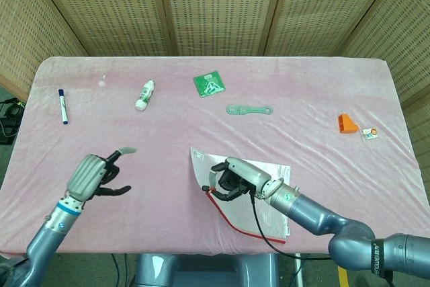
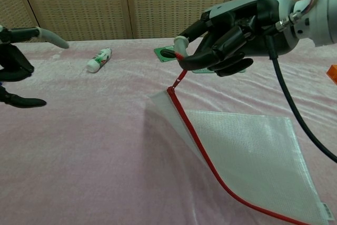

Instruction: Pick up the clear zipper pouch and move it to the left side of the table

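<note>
Pink cloth worktop (image 1: 302,85) w/ wicker screens behind. Right hand (image 2: 231,27) pinched the red zip tab of the clear mesh zipper pouch (image 2: 247,156), near-centre, corner lifted. Looked light, floppy, prob slippery. Left hand (image 1: 91,176) empty, fingers (image 1: 124,151) half curled.

Table (image 1: 322,92), covered in pink cloth. On it, along the far side: blue marker (image 1: 62,106) at far left; white bottle (image 1: 144,95) lying on its side; green card (image 1: 209,85) lying flat; green comb (image 1: 249,109) just right of the card. Near right edge: orange block (image 1: 347,124), small tag (image 1: 369,133) just beside it.
</note>
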